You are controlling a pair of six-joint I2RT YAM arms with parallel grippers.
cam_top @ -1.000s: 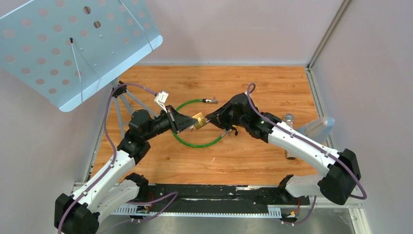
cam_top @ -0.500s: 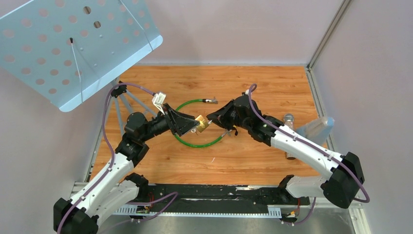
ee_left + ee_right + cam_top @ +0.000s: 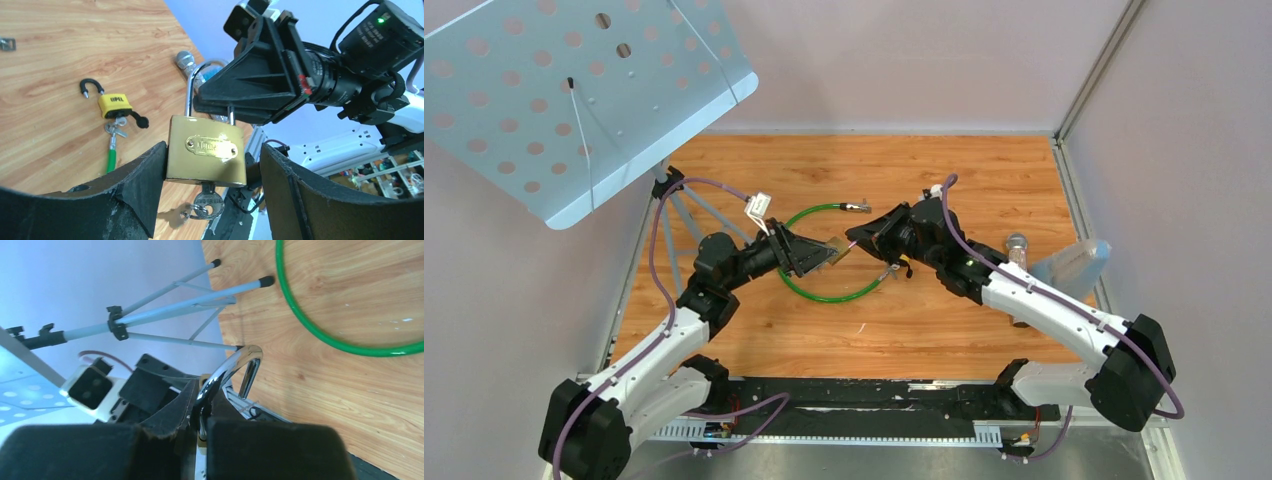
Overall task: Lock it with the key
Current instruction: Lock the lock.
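Observation:
A brass padlock [image 3: 207,150] hangs in the air between the two arms, seen small from above as the padlock [image 3: 837,250]. A key [image 3: 209,202] on a ring sticks out of its underside. My right gripper [image 3: 202,415] is shut on the chrome shackle [image 3: 235,365] and carries the lock. My left gripper [image 3: 212,165] is open around the brass body: one finger [image 3: 145,175] lies against its left side, the other finger [image 3: 290,190] stands apart from it. From above, the left gripper [image 3: 822,254] and the right gripper [image 3: 856,243] meet at the lock.
A yellow padlock [image 3: 114,104] with keys lies on the wooden table [image 3: 904,320], tied to a green cable loop [image 3: 824,293]. A tripod [image 3: 165,325] with a blue perforated plate [image 3: 574,90] stands at the back left. A microphone and a bottle lie at the right edge.
My left gripper has opened off the brass body. My right gripper has closed on the shackle and now carries the lock. Both arms shifted slightly.

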